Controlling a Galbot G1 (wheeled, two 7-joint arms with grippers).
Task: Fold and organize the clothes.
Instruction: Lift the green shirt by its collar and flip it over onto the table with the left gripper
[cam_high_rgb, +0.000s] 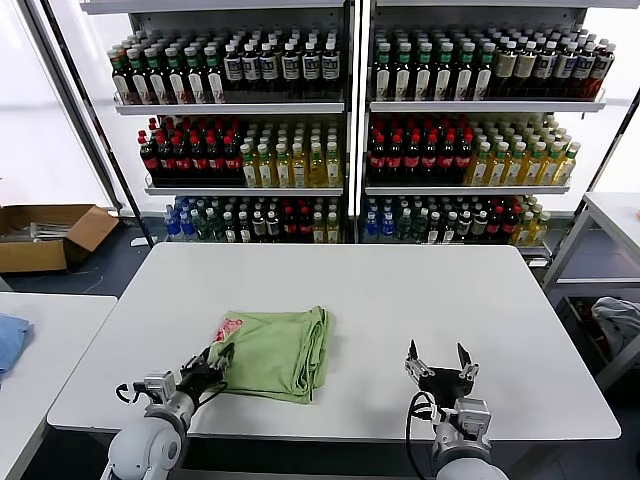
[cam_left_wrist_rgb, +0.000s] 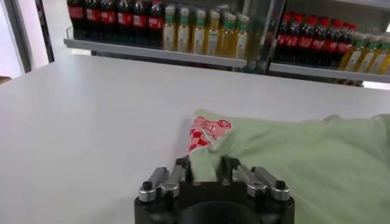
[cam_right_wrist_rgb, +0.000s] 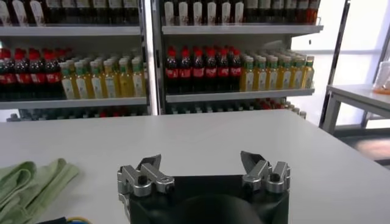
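One red-and-white patch (cam_left_wrist_rgb: 206, 133) beside left end effector (cam_left_wrist_rgb: 205, 165), polo shirt (cam_high_rgb: 280, 352)

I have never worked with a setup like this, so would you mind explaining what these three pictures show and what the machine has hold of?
This is a two-armed robot at a white table, facing shelves of bottled drinks. The wide picture comes from a camera on its head, looking down. The other two come from cameras on its wrists, each looking past that arm's own fingers. On the table lies a folded light green polo shirt with a red-and-white patch. The left gripper is at the shirt's near left edge, its fingers closing around the fabric beside that patch. The right gripper waits open over bare table, apart from the shirt.
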